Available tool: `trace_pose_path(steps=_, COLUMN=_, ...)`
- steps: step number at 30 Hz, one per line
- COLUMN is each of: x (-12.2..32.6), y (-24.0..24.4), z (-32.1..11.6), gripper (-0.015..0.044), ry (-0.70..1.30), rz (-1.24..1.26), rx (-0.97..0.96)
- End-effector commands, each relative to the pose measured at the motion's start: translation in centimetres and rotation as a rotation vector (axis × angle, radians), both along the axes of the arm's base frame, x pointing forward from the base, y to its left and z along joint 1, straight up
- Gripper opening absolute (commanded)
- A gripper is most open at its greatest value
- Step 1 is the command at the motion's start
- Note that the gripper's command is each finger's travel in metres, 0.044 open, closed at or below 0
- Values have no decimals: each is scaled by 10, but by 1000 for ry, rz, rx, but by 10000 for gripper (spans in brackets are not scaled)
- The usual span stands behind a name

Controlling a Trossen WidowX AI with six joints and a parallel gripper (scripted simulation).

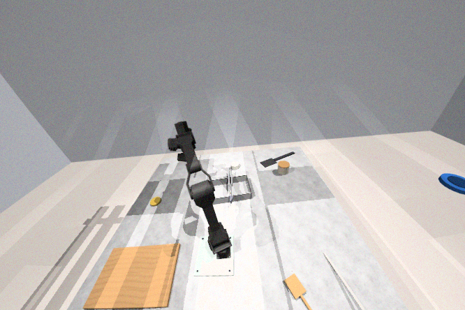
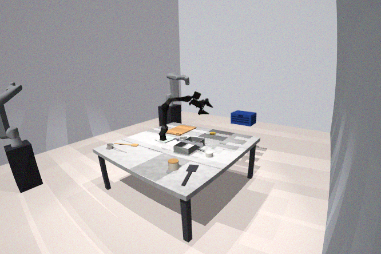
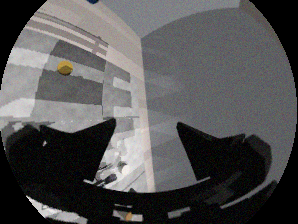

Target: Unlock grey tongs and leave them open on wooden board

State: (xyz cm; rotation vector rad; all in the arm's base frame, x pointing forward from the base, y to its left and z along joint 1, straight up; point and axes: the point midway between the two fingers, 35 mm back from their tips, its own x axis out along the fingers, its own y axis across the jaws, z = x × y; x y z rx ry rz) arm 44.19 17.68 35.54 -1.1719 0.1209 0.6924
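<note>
The grey tongs (image 1: 230, 198) lie across the roasting tin (image 1: 251, 189) (image 2: 182, 150), pointing along the table. Whether their arms are locked is too small to tell. The wooden board (image 1: 134, 277) (image 2: 181, 129) lies flat beside the arm's base with nothing on it. My gripper (image 2: 210, 110) (image 3: 147, 123) is wide open and empty, high above the table and well above the tin and tongs. Its fingers point outward and somewhat down in the exterior view. In the top view the arm hides the fingers and part of the tin. The tongs are not clear in the wrist view.
A yellow disc (image 1: 155, 200) (image 2: 212, 133) (image 3: 65, 68) lies beyond the board. A lidded jar (image 1: 283, 167) (image 2: 173, 165) and a black spatula (image 1: 268, 162) (image 2: 192, 168) are at the far end. A small white pot (image 2: 209, 154) stands near the tin. A wooden spatula (image 1: 294, 285) lies across from the board.
</note>
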Motion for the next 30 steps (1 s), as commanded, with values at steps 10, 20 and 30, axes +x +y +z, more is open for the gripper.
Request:
trace_pose_path(steps=10, x=13, y=-104, z=-117, gripper=440, ry=170, rz=300, rx=-751)
trace_pose_path(steps=20, x=-8, y=-165, z=-172, gripper=440, ry=307, rz=667, rx=-1040)
trace_pose_path(steps=30, x=-47, y=-220, z=-214, gripper=440, ry=395, rz=1152, rx=-1154)
